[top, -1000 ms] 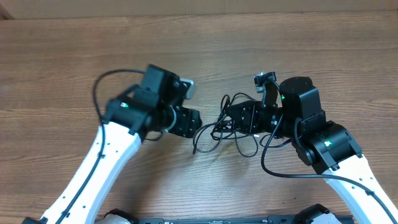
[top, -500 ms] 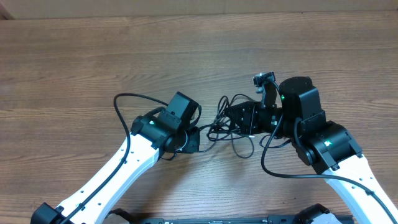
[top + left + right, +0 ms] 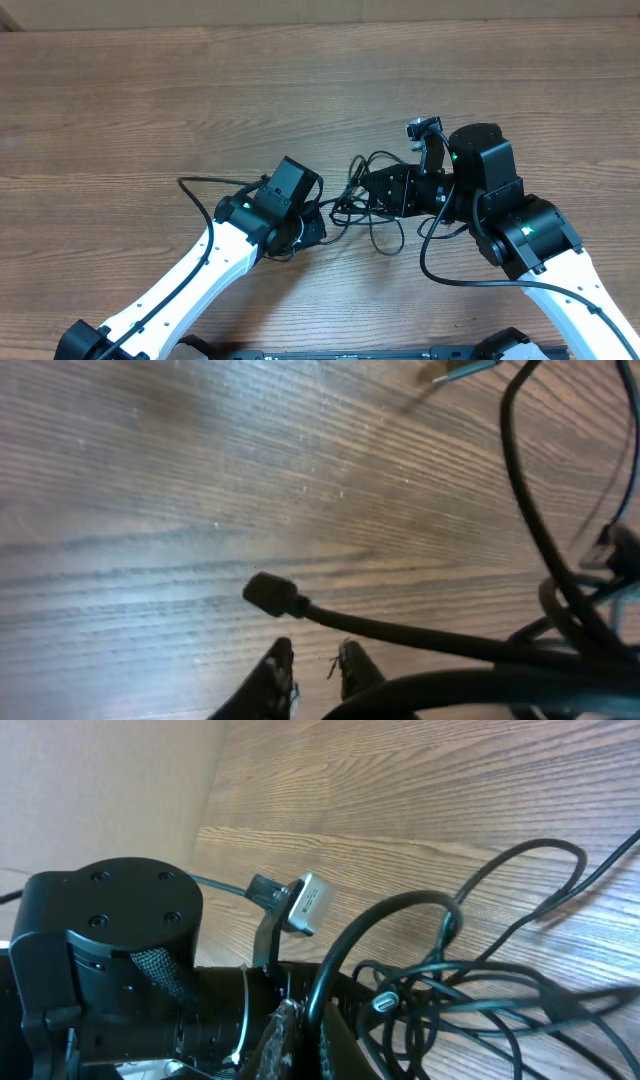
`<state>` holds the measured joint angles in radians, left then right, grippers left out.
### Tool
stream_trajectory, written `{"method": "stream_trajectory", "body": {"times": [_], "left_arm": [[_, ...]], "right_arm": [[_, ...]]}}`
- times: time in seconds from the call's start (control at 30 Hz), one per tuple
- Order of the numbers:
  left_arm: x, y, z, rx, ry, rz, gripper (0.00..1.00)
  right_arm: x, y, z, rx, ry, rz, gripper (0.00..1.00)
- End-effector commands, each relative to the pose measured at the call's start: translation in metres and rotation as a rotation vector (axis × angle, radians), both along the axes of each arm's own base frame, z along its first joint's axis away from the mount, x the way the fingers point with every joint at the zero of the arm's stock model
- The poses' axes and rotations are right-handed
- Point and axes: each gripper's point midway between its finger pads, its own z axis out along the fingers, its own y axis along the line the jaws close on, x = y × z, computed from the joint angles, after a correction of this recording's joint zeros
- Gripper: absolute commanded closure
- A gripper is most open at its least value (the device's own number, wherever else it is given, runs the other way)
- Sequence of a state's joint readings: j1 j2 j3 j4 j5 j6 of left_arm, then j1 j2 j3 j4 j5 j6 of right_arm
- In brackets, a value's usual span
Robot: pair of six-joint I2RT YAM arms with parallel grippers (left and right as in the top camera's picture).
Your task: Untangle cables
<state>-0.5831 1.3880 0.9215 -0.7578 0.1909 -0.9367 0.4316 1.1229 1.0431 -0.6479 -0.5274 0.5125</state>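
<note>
Your left arm has moved down toward the table over the last second, and the left gripper point(image 3: 312, 665) has gone from spread to nearly pressed together. The right arm has not moved.

The left gripper's two dark fingertips leave only a thin slit. A blurred cord crosses close to them, and you cannot tell whether it is pinched. Just past the tips lies a blocky black plug point(image 3: 270, 595). It points away from the right gripper, and its smooth round cord trails back toward it.

The right gripper is pressed shut. A cord arcs up from right beside its fingers, but you cannot tell whether it is clamped.

The cables point(image 3: 375, 215) hang above the surface point(image 3: 150, 90) between the two grippers, bunched against the right gripper. They are thin, glossy black cords in loose overlapping loops. The bundle's long axis runs from one gripper to the other. A small oval silver plug end point(image 3: 385, 1003) sits among the loops, next to the right gripper. The surface is brown wood with a fine streaked grain.
</note>
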Motion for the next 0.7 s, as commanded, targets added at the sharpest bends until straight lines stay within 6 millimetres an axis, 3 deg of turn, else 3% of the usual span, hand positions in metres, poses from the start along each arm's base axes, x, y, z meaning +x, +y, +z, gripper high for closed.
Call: {"method": "stream_trajectory", "body": {"times": [0.0,0.13,0.27,0.4,0.53,0.67], "left_arm": [[-0.004,-0.004,-0.002,-0.044,0.063,0.126,0.81],[0.003,-0.009,-0.005,-0.057,0.054,0.139,0.83],[-0.003,-0.025,-0.020,-0.073,0.116,0.117,0.96],[-0.009,-0.029,-0.038,-0.045,0.161,0.066,0.96],[0.014,-0.009,-0.012,-0.037,0.048,0.012,0.96],[0.044,0.051,0.041,0.051,-0.102,0.141,0.96]], "right_arm": [[-0.002,0.001,0.010,0.028,-0.011,0.003,0.96],[-0.003,0.002,0.010,0.034,-0.008,0.012,0.96],[-0.004,0.003,0.011,0.038,-0.006,0.018,0.96],[-0.004,0.002,0.011,0.036,-0.008,0.018,0.96],[0.001,-0.012,-0.005,-0.048,0.017,-0.062,0.96],[0.009,-0.070,-0.047,-0.291,0.135,-0.377,0.96]]}}
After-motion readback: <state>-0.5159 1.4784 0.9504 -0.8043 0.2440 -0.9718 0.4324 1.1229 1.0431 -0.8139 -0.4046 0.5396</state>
